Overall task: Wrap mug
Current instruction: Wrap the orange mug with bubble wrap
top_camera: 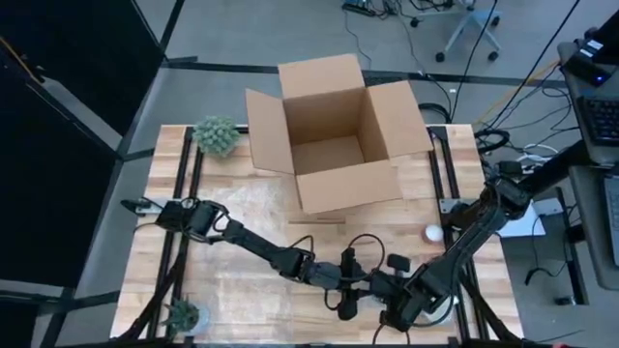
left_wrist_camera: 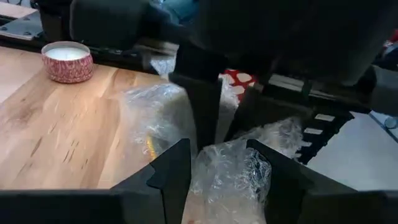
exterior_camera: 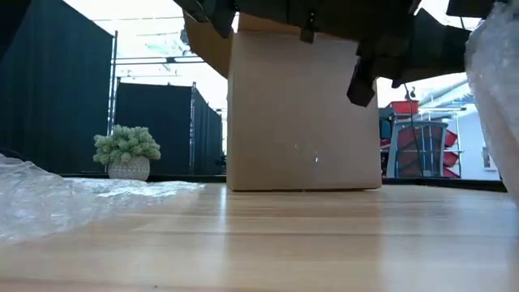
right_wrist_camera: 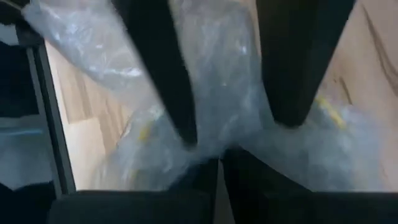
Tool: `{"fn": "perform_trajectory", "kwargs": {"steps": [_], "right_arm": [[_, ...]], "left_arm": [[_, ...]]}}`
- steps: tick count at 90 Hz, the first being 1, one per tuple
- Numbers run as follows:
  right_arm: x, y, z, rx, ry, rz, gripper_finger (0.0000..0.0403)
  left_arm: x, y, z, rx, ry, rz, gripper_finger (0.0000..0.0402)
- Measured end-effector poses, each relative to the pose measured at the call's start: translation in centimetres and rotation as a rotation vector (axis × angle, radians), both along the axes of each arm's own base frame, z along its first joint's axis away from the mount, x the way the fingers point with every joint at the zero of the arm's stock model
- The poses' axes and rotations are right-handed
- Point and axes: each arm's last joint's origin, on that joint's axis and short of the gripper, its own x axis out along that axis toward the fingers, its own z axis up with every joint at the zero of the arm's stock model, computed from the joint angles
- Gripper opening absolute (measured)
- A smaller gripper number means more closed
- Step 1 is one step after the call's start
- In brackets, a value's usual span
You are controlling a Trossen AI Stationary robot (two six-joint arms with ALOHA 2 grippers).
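Left gripper (left_wrist_camera: 217, 180) reaches in from 9 o'clock to table's 6 o'clock edge, jaws part-open w/ bubble wrap (left_wrist_camera: 230, 174) bunched between fingers; can't tell if they pinch it. High view hides wrap under both arms; wrist views show it. Mug itself not made out: only yellowish streaks inside wrap. Right gripper (right_wrist_camera: 217, 158) at 5 o'clock, jaws closed on the wrap. Cardboard box (top_camera: 334, 130) open at 12 o'clock. Only left wrist view shows red candle (left_wrist_camera: 66, 61) clearly.

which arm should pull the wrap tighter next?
Probably left. Its gripper already has the bubble wrap between its fingers. The right gripper looks pinched shut on the wrap, so it likely anchors the bundle.
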Motion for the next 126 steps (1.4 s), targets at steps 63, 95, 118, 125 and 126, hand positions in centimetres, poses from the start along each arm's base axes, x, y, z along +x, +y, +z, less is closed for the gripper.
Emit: {"fn": "perform_trajectory", "kwargs": {"steps": [63,95,118,125,126], "right_arm": [[0.2,0.1,0.5,0.021,-0.015,0.054,0.0012],[-0.6,-0.7,6.1,0.054,-0.022,0.054,0.0012],[-2.8,-1.9,10.0,0.039,0.041,-0.003,0.0012],[-4.1,-2.2,10.1,-0.001,0.102,-0.054,0.0012],[-4.3,-2.3,10.1,-0.009,0.112,-0.063,0.0012]], "left_arm": [[1.4,1.1,-1.2,0.031,0.013,0.039,0.0146],[1.4,0.8,-2.0,0.046,0.026,0.031,0.0146],[1.3,0.8,-2.0,0.049,0.027,0.028,0.0146],[1.3,0.8,-2.0,0.049,0.026,0.028,0.0146],[1.3,0.8,-2.0,0.049,0.026,0.028,0.0146]]}}
